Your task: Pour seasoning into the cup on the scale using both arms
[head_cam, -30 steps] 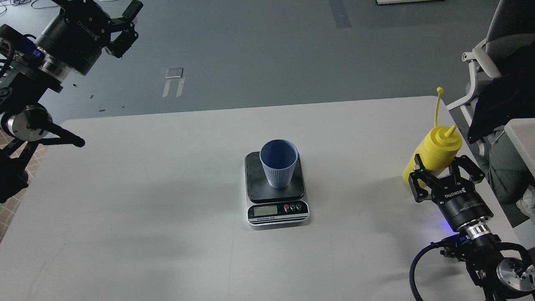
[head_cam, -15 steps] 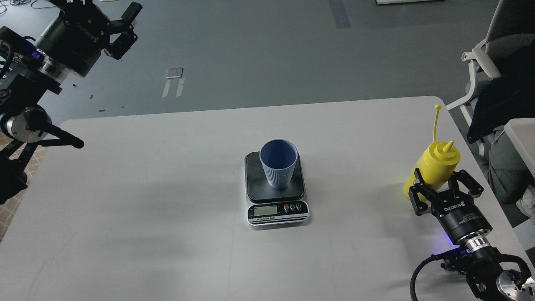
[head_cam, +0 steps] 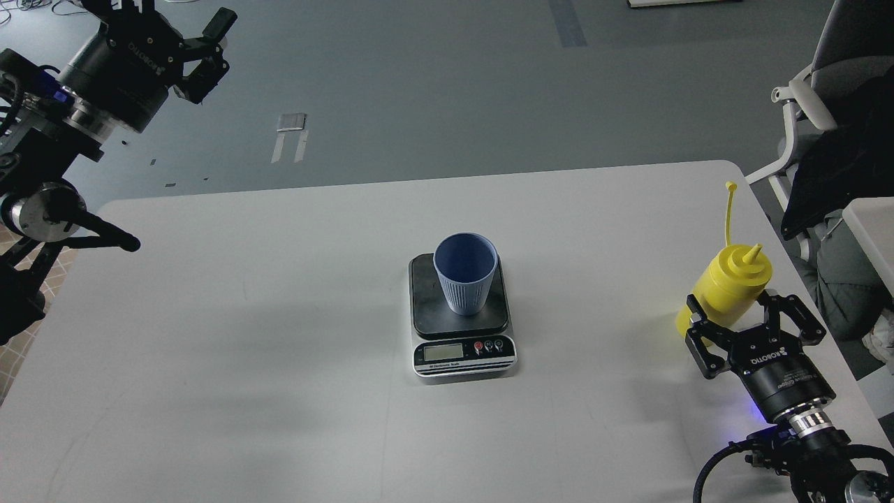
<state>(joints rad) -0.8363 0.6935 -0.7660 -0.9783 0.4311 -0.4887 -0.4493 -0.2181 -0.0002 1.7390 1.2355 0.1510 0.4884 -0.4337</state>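
The light-blue ribbed cup (head_cam: 466,274) stands upright on the dark plate of the scale (head_cam: 461,349), mid-table. The yellow seasoning bottle (head_cam: 732,283) is upright near the table's right edge, its cap strap sticking up. My right gripper (head_cam: 749,318) reaches in from the lower right. Its fingers are opening around the bottle's lower body and hide the base. My left gripper (head_cam: 213,43) is high at the far left, beyond the table, open and empty.
The white table (head_cam: 279,335) has rounded far corners; its right edge runs just beside the bottle. An office chair with dark cloth (head_cam: 831,161) stands off the right side. Grey floor with tape marks (head_cam: 291,136) lies beyond.
My right gripper and the bottle have moved down and toward me together, and the bottle has stayed upright. The left gripper has barely moved.
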